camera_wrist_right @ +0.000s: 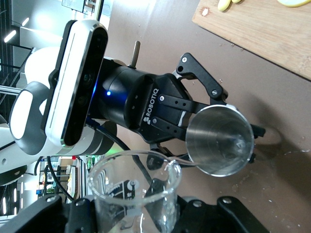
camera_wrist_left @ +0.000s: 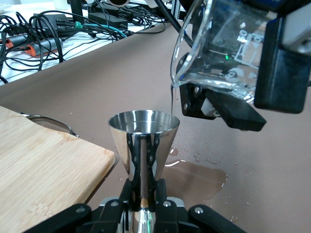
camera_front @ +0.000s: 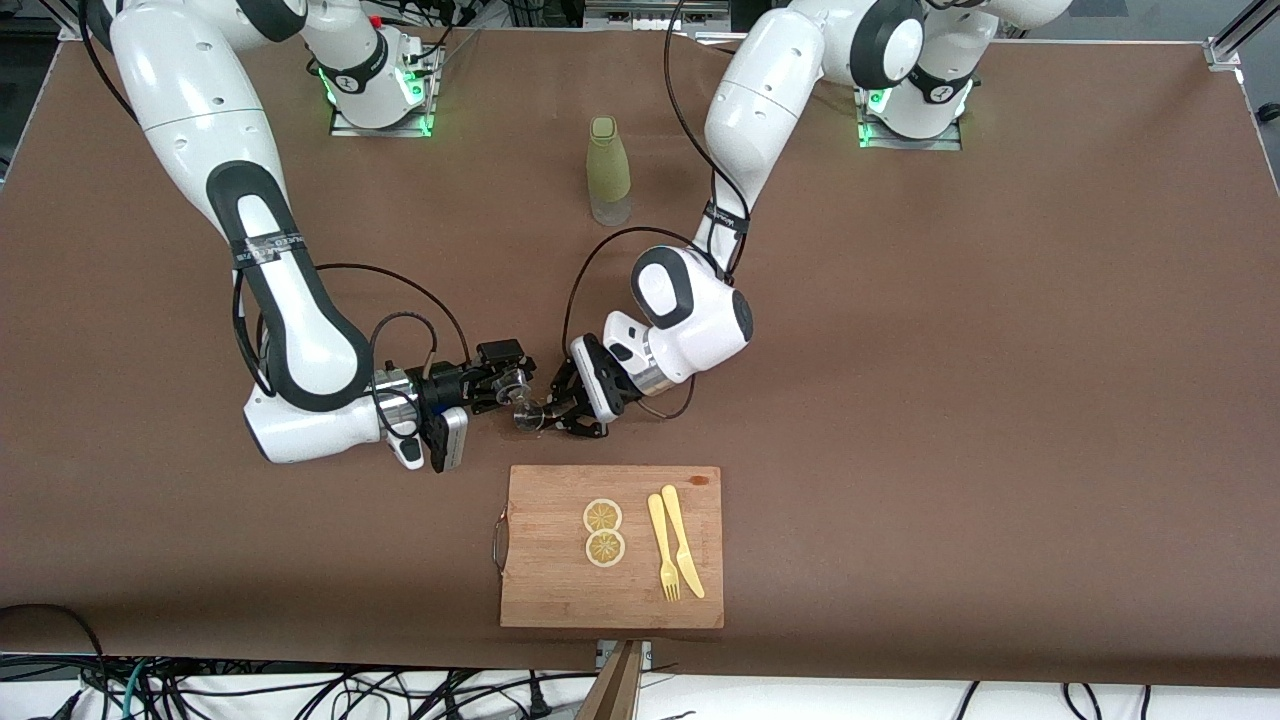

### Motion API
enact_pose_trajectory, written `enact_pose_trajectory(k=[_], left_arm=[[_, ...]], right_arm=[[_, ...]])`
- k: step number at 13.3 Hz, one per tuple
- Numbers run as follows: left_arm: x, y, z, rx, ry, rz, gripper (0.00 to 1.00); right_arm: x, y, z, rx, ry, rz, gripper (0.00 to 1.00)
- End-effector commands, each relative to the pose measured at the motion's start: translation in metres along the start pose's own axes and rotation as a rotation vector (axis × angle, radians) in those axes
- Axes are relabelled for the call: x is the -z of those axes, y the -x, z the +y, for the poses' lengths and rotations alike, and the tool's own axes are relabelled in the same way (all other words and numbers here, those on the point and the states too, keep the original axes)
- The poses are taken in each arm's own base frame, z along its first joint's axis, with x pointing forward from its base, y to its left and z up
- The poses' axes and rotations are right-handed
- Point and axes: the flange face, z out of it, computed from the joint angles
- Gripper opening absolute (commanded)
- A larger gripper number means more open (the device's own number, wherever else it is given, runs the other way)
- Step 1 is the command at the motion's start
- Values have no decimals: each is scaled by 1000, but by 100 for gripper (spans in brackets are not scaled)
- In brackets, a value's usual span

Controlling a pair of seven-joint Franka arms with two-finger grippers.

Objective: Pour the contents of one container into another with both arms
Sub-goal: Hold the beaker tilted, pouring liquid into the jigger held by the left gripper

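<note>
two grippers meet just above the cutting board [camera_front: 610, 545]. right gripper [camera_front: 503, 385] clamps a tilted glass beaker [camera_wrist_left: 218, 53]; left gripper [camera_front: 560, 408] grips a steel jigger [camera_wrist_left: 143, 145]. pouring underway, puddle [camera_wrist_left: 199, 177] beside it; next: level the beaker.

- Jigger [camera_wrist_left: 143, 141]: polished metal, mirror-bright.
- Beaker [camera_wrist_left: 218, 48]: clear, glossy glass.
- Table [camera_front: 1000, 400]: matt brown covering; a wet, shiny puddle [camera_wrist_left: 199, 177] at lower right of the left wrist view.
- Board [camera_front: 610, 580]: bare, grained wood.
- Arms [camera_front: 250, 200]: glossy white plastic shells.
- Bottle [camera_front: 608, 170]: frosted green.
</note>
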Motion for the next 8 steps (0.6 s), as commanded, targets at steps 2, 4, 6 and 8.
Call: enact_pose_trajectory(k=[2,4,6,8], left_arm=[[-2,-5,2,-19,-13,29,0],[-2,-6,2,-19,-12,29,0],[-2,-6,2,-19,-12,29,0],[-2,-5,2,-18,-11,29,0]], right_arm=[[1,-2,-4,-24,9,-7,24],[1,-2,-4,-33,10,-8,24],[-2,0,0,2,6,-11,25],[-5,4,8,86,3,-16,25]])
